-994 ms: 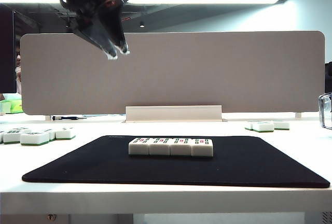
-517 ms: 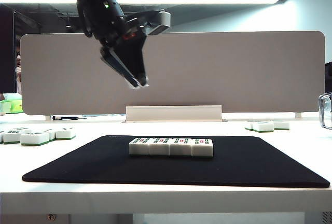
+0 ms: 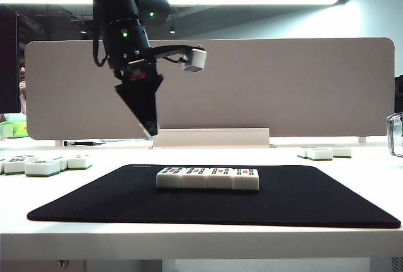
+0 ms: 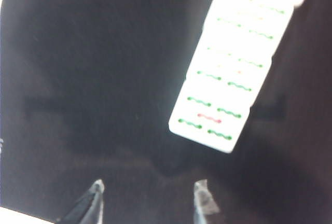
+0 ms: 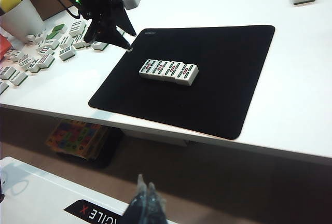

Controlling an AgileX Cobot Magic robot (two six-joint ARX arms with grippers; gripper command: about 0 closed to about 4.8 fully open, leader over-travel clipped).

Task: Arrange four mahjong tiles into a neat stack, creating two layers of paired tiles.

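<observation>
The black mat [image 3: 214, 212] lies on the white table [image 3: 201, 243], its front edge close to the table's front edge. The four mahjong tiles [image 3: 207, 178] lie face up on the mat in one straight row, side by side and touching, a single layer high. No stack is formed.

The left gripper [image 3: 150, 130] hangs in the air above the mat, over the row's left end, pointing down and clear of the tiles. In the left wrist view the left gripper [image 4: 148, 200] shows two fingertips [image 4: 96, 187] standing apart with only mat surface between them; the jaws are partly open and hold nothing. The tile row [image 4: 241, 53] lies beyond the fingertips, blurred.

The right gripper [image 5: 145, 195] is held well back from the table, off its front edge, above a white surface. Its fingertips meet at a point; the jaws are closed and empty.

Loose tiles [image 3: 44, 165] lie scattered on the table left of the mat. A smaller cluster [image 3: 324, 153] lies at the far right. A beige partition panel [image 3: 264, 86] stands upright behind the mat.
</observation>
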